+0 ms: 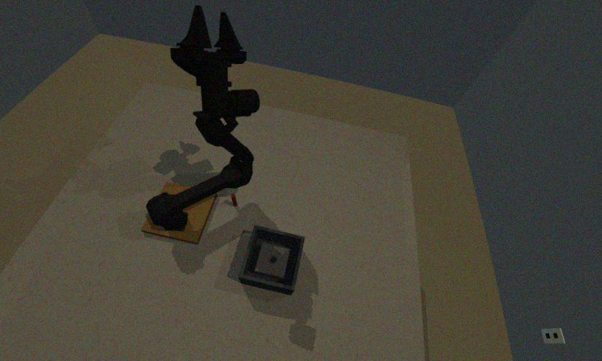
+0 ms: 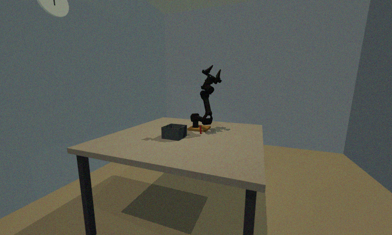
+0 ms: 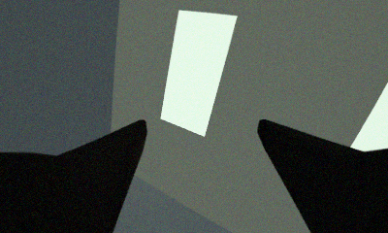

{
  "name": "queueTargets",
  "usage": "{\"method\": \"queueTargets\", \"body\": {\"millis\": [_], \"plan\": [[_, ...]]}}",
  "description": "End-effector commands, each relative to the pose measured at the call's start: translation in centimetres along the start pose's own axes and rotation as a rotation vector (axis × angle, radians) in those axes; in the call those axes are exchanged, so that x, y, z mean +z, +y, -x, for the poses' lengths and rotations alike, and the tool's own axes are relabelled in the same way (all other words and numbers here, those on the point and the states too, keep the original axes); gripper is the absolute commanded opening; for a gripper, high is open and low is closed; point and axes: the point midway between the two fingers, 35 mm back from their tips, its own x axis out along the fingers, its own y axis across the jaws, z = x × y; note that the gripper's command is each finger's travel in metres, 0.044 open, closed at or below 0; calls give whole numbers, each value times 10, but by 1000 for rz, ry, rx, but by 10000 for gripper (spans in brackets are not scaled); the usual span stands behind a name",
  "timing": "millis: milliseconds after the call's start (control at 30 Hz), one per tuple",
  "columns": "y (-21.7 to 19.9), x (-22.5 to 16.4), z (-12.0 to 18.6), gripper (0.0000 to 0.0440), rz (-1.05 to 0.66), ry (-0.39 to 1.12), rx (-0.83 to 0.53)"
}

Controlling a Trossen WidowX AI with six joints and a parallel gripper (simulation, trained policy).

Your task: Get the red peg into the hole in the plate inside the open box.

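The red peg stands upright on the table beside the arm's base board. The dark open box stands on the table, apart from the peg. Inside it, the top view shows the light plate at the bottom with a dark round hole, with nothing in it. My gripper is open and empty, raised high above the table and far from the peg, fingers pointing up. The wrist view shows neither the peg nor the box.
The arm rises from an orange-brown base board on the light table. The peg stands close to that board's edge. The box walls stand up around the plate. The wrist view shows the ceiling with bright panels.
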Motion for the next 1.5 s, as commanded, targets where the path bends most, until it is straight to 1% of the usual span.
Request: {"method": "queueTargets", "body": {"millis": [0, 33, 200, 367, 533, 733, 900, 1067, 1267, 1467], "plan": [[-2, 5, -1, 426, 3, -12, -11], [-6, 11, -2, 440, 5, -28, -29], [-33, 53, -6, 440, 8, -133, -159], [-68, 91, -1, 440, 7, -221, -309], [-106, 121, 11, 440, 1, -290, -469], [-154, 147, 36, 440, -8, -344, -671], [-191, 159, 63, 440, -16, -365, -845], [-225, 164, 95, 440, -25, -362, -1021], [-259, 160, 136, 440, -40, -328, -1231], [-284, 148, 180, 440, -59, -259, -1434]]}}
